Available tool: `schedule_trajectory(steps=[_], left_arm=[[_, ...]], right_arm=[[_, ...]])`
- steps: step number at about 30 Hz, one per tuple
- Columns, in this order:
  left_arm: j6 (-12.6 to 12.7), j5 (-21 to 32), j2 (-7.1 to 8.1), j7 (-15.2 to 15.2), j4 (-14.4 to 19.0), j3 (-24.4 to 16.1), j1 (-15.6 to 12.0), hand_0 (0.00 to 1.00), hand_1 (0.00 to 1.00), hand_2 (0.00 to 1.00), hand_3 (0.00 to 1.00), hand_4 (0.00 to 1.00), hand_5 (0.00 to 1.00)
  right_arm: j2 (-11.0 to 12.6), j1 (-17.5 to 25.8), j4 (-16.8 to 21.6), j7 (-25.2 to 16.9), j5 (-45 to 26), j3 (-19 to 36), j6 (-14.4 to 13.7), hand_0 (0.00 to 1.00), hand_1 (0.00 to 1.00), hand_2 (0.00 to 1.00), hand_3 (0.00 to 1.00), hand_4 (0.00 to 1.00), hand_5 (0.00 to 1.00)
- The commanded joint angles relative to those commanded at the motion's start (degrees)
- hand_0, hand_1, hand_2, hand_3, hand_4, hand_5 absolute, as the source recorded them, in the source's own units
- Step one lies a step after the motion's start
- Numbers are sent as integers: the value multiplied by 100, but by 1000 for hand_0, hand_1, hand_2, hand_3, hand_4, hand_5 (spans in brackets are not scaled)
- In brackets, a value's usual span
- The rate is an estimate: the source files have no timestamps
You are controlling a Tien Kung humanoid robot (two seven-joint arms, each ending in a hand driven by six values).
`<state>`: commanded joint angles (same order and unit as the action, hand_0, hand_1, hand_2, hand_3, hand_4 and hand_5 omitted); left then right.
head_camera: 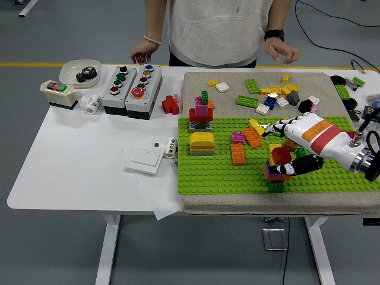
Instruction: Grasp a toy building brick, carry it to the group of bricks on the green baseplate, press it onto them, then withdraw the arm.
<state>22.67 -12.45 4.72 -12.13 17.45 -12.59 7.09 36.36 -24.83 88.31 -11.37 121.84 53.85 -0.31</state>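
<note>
White bench, green baseplate (214, 172) on its right half. Right hand (291, 148) hovers over the brick stack (276, 169), fingers (270, 127) released, thumb beside the red brick (281, 155) on top. A careless withdrawal could snag and topple it.
</note>
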Motion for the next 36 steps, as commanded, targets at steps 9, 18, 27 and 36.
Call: schedule_trajectory(steps=[9, 18, 27, 36], left_arm=[[3, 80, -2, 29, 0, 42, 11, 740, 725, 723, 589, 640, 664], [0, 97, -6, 35, -4, 47, 8, 739, 725, 723, 589, 639, 663], [2, 96, -16, 28, -5, 44, 8, 739, 726, 723, 589, 639, 663], [5, 124, -18, 38, -3, 58, 16, 739, 727, 724, 588, 639, 664]], right_arm=[[54, 236, 196, -445, -344, 273, -771, 403, 592, 779, 823, 904, 500], [154, 624, 586, -882, -555, 686, -1461, 399, 562, 679, 567, 869, 540], [171, 922, 579, -933, -436, 675, -1343, 513, 598, 682, 563, 885, 587], [161, 985, 449, -889, -152, 553, -1276, 522, 609, 678, 560, 887, 580]])
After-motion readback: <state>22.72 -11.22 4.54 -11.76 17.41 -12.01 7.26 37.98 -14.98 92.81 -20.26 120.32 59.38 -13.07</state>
